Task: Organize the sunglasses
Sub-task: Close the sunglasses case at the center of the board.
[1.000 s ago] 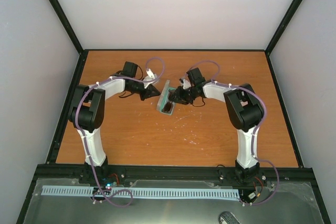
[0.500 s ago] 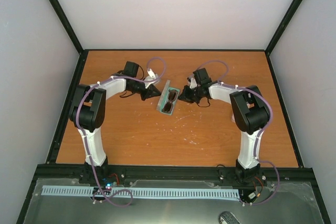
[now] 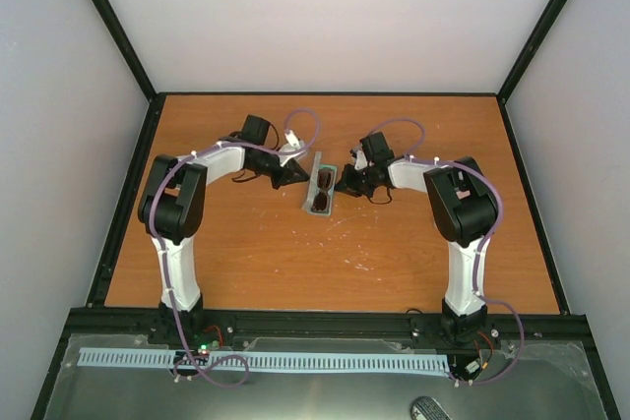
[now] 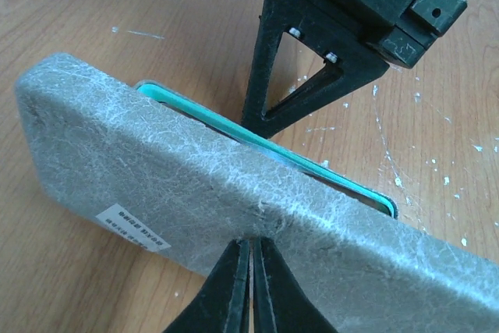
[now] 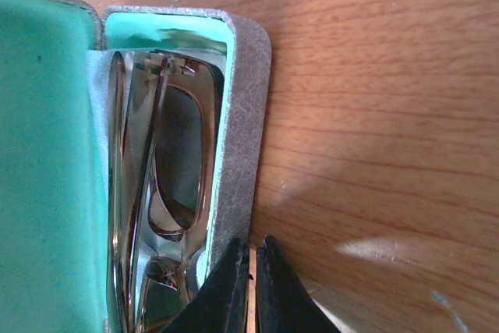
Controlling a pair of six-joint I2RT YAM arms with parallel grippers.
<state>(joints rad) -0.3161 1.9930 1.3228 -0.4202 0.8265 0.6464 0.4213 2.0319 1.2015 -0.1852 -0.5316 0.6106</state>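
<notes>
At the middle of the desk (image 3: pixel 295 263), the brown sunglasses (image 5: pixel 160 193) lay folded inside the open grey case (image 4: pixel 195 185). The left end effector (image 4: pixel 251 249) was pressed together against its outer wall; the right end effector (image 5: pixel 253 249) was pressed together beside its rim.

The case (image 3: pixel 313 204) lies on the table (image 3: pixel 295 263) just above the centre of the top view, with the sunglasses (image 5: pixel 168 193) inside it. The left gripper (image 3: pixel 294 177) is at its left, against the lid's back. The right gripper (image 3: pixel 346 182) is at its right, just beside the case's wall.
</notes>
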